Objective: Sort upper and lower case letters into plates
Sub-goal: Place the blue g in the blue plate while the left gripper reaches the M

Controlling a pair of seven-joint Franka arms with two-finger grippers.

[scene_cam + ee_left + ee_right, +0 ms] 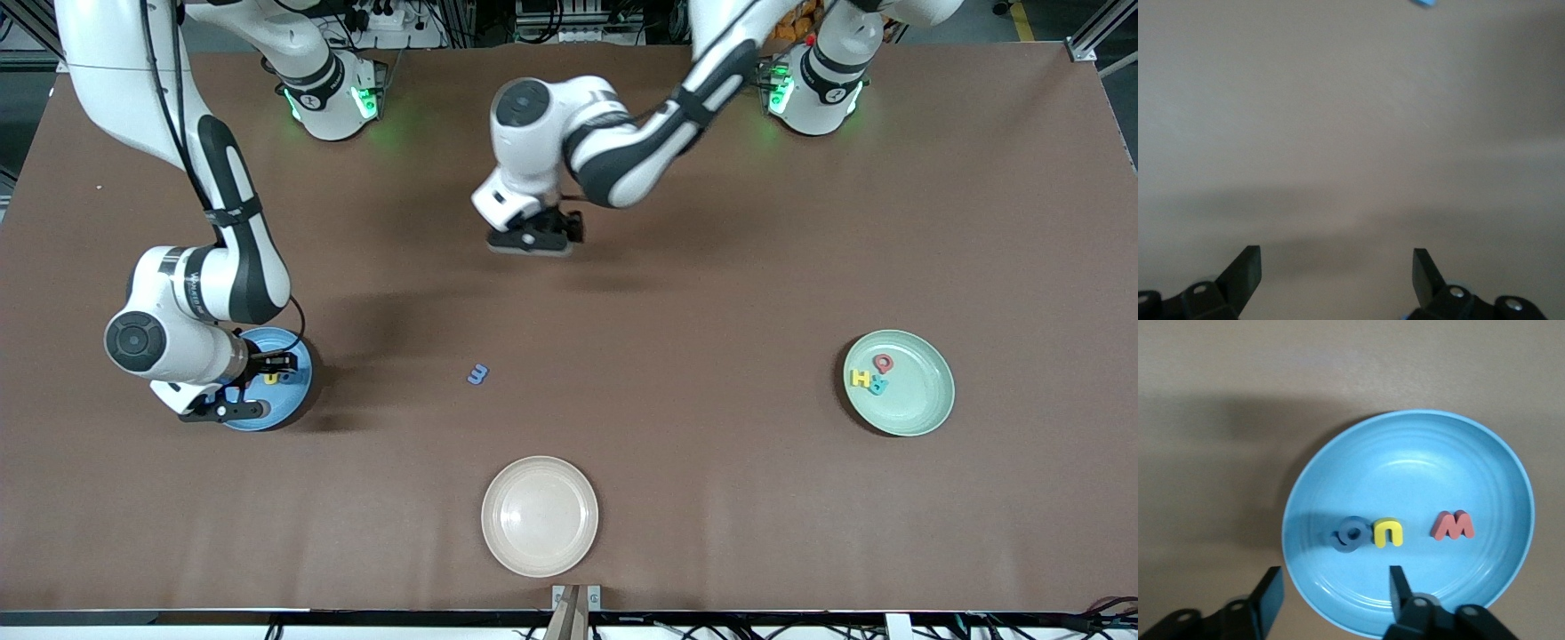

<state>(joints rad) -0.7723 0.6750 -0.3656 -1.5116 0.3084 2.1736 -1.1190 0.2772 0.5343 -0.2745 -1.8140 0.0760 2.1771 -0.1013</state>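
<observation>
Red "m" (1453,525), yellow "n" (1388,533) in blue plate (1358,453).

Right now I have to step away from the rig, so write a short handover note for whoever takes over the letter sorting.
Right gripper: open, empty, over the round blue plate at the right arm's end of the table.
Left gripper: open, empty, over bare brown table, moving.
In the blue plate: dark blue round letter, yellow n-shaped letter, red m-shaped letter.
In the pale mint green plate at the left arm's end: red, yellow and teal letters.
Done: six letters plated.
Left: the small blue letter lying on the table between the plates. The cream-white plate holds nothing.
</observation>
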